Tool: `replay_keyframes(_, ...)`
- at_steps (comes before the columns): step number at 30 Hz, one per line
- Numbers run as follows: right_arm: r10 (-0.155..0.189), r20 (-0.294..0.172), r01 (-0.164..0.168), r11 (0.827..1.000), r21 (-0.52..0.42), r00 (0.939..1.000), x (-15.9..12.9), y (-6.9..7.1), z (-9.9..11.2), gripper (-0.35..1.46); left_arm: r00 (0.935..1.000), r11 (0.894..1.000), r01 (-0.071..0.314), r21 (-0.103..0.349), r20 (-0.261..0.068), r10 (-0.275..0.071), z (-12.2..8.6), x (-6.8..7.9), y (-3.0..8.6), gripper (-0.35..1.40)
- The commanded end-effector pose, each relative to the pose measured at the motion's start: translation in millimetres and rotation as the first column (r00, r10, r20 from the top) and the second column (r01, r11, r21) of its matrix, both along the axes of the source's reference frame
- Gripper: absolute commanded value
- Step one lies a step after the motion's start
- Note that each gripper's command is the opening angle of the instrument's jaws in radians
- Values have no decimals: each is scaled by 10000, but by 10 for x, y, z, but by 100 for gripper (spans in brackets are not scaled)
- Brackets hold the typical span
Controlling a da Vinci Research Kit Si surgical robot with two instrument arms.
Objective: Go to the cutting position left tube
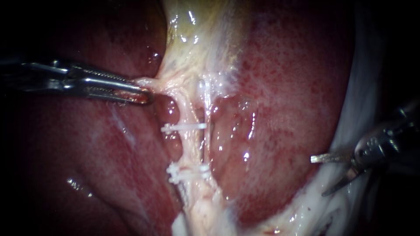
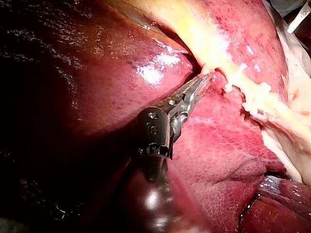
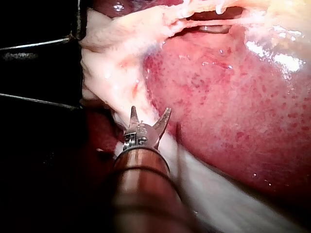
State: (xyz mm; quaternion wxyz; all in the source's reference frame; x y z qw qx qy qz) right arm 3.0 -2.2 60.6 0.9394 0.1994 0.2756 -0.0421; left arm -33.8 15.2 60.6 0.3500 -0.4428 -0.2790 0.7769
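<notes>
Left tube (image 1: 189,148), pale, clipped by an upper clip (image 1: 183,127) and lower clips (image 1: 188,172). My left instrument (image 1: 146,95) has its pincer closed on pale tissue (image 1: 162,85) just above and beside the tube, while my right instrument (image 1: 318,176) sits well away from the tube across the liver (image 1: 280,109), pincer spread wide and empty. Risks, as I judge them: crossing with the pincer spread could score the liver, and arriving off the gap between the clips could catch a clip or the thin second tube (image 1: 205,144) just beside the left tube.
</notes>
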Motion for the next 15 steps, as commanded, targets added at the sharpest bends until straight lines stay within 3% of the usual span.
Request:
replay_keyframes(1,-16,-10,16,10000,7,10000,1,0,0,143,10000,10000,-6,27,13,6,-5,3,2,-35)
replay_keyframes(3,-15,-9,15,10000,7,10000,1,0,-1,143,10000,10000,-44,80,54,43,-14,10,5,-35)
replay_keyframes(11,-29,-8,29,10000,32,10000,1,0,0,143,9991,9992,411,9,-82,-411,-51,51,30,-35)
replay_keyframes(15,-17,-41,18,9999,137,10000,7,2,-2,143,9989,9989,461,10,-76,-461,-54,54,32,-35)
